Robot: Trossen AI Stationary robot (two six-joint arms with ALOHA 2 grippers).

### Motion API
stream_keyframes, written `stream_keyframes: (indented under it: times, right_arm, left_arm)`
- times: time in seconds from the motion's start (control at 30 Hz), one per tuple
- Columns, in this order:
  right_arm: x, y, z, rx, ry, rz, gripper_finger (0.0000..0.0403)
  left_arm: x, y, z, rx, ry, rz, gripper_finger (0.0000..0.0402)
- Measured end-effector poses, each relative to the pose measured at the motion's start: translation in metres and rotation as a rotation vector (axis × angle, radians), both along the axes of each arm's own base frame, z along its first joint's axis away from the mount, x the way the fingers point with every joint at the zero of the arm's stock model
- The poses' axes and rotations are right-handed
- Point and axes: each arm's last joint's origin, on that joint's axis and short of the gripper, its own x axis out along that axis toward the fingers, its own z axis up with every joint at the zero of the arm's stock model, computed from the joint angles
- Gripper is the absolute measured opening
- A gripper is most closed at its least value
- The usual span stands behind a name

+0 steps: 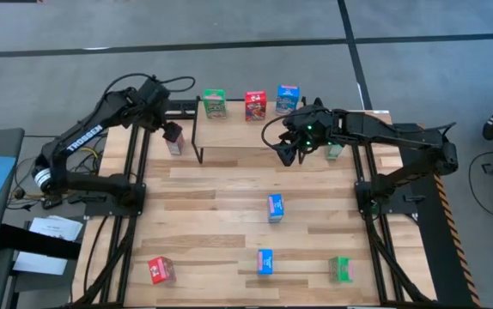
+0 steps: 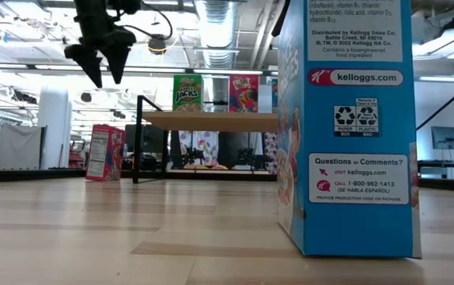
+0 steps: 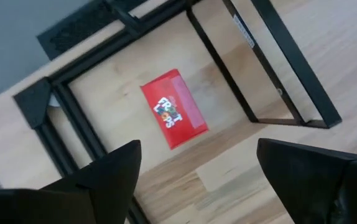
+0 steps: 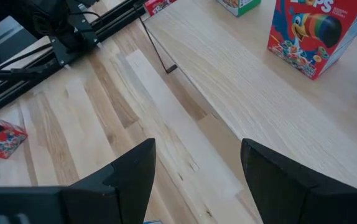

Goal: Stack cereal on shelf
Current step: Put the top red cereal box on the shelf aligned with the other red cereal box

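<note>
Three printed cardboard cereal boxes (image 1: 251, 105) stand upright on the shelf (image 1: 246, 136), its pale wooden top on thin black legs. Left gripper (image 1: 171, 130), fingers spread and empty, hovers above a red box (image 3: 173, 108) on the slatted table; right gripper (image 1: 295, 150), open, waits by the shelf.

- Slatted wooden tabletop (image 1: 221, 215) fills the high view's middle.
- Grey floor (image 1: 57, 34) along the top.
- White papers (image 1: 49, 230), possibly manuals, at lower left.
- Ceiling duct (image 2: 223, 20) top centre, low view.
</note>
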Motion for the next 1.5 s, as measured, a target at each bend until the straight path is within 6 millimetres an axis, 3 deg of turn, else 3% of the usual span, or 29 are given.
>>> stream_keyframes:
  times: [0.47, 0.9, 1.5]
  right_arm:
    - [0.000, 0.000, 0.000, 0.002, -0.001, -0.002, 0.0260]
    - [0.000, 0.000, 0.000, 0.003, 0.004, -0.002, 0.0260]
    - [0.000, 0.000, 0.000, 0.003, 0.004, -0.002, 0.0260]
  left_arm:
    - [0.023, 0.027, -0.033, -0.109, 0.115, -0.030, 0.0307]
    - [0.020, 0.037, -0.067, -0.136, 0.076, 0.079, 0.0307]
    - [0.016, 0.039, -0.069, -0.129, 0.079, 0.180, 0.0306]
